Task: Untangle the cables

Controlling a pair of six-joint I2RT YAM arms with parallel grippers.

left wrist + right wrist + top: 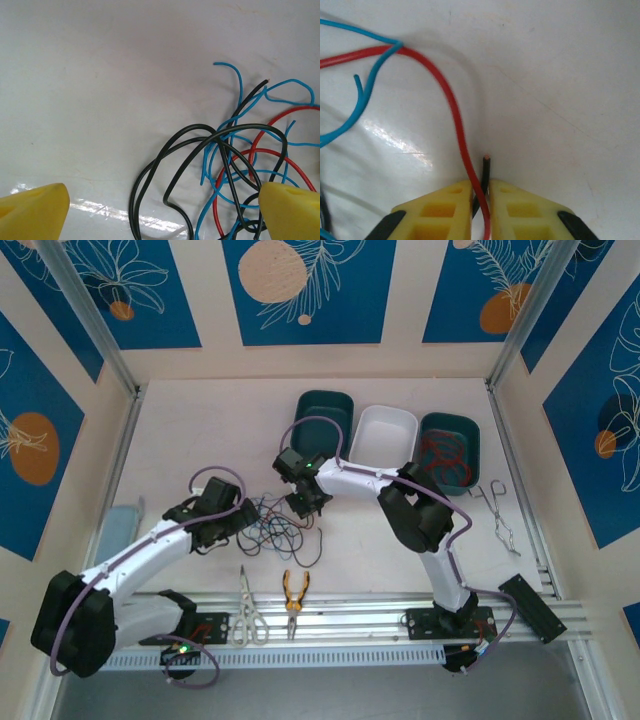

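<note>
Thin cables (280, 527) lie in a loose knot on the white table (200, 430), in front of the white bin (388, 430) and to its left, with a robot gripper at either side. The right gripper (480, 200), on the side of the knot nearer the white bin, is closing on a red wire (452, 105) and the cut end of a black wire (485, 167), both between its yellow, hollow-celled fingers (445, 210). The left gripper (160, 215), on the side farther from the bin, has its jaws wide apart and grips nothing, with one fingertip above the crossing strands. The wires are round and plastic-sheathed, smooth with a slight sheen. They hold springy open loops rather than falling limp, which suggests a light metal core: almost weightless and flexible, yet with some memory. A pull on one strand would probably drag the whole knot across the glossy tabletop, and the slick jackets could slide through a weak pinch. The best holds look to be the free ends, such as the blue wire (239, 80) tip curling clear of the knot, or a single outer loop. The dense crossings are a poorer choice, since a pinch there would trap several strands together. A teal bin (450, 445) touching the white bin's right side holds what appears to be a coil of red wire.
</note>
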